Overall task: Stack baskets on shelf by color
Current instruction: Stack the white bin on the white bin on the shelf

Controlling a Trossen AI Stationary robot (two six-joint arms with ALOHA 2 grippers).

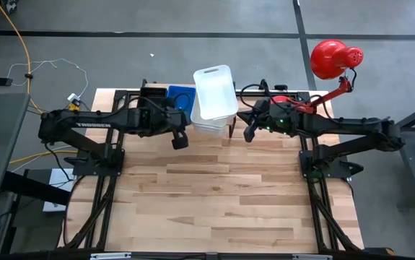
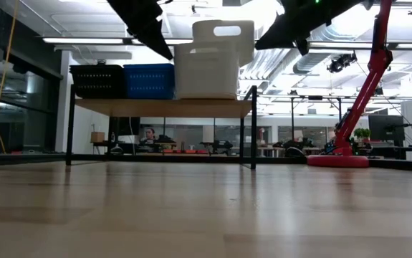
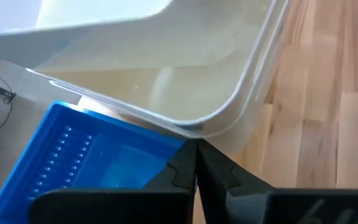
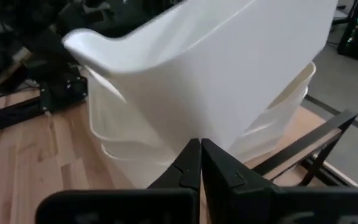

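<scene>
The shelf [image 2: 164, 107] stands at the table's far edge. On it, from left to right, sit black baskets [image 2: 98, 80], blue baskets [image 2: 148, 80] and a stack of white baskets [image 2: 206, 75]. The top white basket [image 1: 214, 90] lies skewed and tilted in its stack. My left gripper [image 1: 180, 141] is shut and hovers near the stack's near left corner [image 3: 197, 127]. My right gripper [image 1: 250, 134] is shut and hovers off the stack's near right side, close to it. My left gripper's shut tips [image 3: 195, 155] point slanting down at the rounded near left corner of the white stack. I cannot tell whether they touch it.
A red lamp [image 1: 333, 59] stands on the table's far right corner, its arm [image 2: 367, 79] rising behind my right arm. The wide wooden tabletop [image 1: 214, 202] stretches before the shelf. Cables [image 1: 48, 72] lie on the floor at the far left.
</scene>
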